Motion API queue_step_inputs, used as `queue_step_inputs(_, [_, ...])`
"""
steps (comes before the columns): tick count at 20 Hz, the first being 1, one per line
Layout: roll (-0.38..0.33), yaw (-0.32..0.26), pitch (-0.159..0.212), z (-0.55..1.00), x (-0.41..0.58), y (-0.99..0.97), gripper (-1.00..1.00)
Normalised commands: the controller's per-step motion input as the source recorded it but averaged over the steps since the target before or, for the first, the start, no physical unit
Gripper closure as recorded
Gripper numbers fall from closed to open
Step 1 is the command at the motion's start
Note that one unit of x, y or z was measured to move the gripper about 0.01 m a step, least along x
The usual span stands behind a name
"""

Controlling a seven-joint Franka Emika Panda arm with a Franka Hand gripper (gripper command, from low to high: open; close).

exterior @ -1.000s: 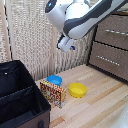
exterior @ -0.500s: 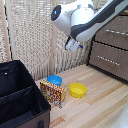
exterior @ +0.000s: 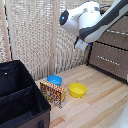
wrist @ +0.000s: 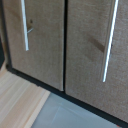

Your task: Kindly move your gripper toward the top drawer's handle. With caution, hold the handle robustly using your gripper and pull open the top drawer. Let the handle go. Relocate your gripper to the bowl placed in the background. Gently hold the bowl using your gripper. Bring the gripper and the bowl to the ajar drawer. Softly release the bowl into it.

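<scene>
In the exterior view the white gripper hangs from the bulky white arm, in the air just off the dresser's front, level with the top drawer. Its blue-tipped fingers are too small and blurred to show their state. The top drawer is closed, and its silver handle is partly behind the arm. The blue bowl sits on the wooden floor by the screen, far below the gripper. The wrist view shows two closed drawer fronts with silver bars. I cannot tell which is the top one, and no fingers show.
A yellow bowl lies on the floor beside the blue one. A small patterned box stands in front of the bowls. A large black bin fills the exterior view's lower left. The lower drawer is closed.
The arm has carried the gripper toward the exterior view's right, closer to the dresser. The bowls, box and drawers have not moved.
</scene>
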Motion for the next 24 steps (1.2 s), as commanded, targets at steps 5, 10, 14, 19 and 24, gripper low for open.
queue_step_inputs(5, [-0.222,0.040,-0.045,0.17,-0.069,-0.66,-1.00])
queue_step_inputs(10, [-0.235,0.033,-0.035,0.19,-0.156,-0.69,-1.00])
queue_step_inputs(14, [-0.211,0.030,-0.012,0.12,-0.111,-0.64,-1.00])
queue_step_inputs(19, [-0.104,0.043,0.000,0.03,-0.035,-0.69,-1.00])
queue_step_inputs(24, [-0.007,0.060,0.009,0.00,0.204,-0.62,-1.00])
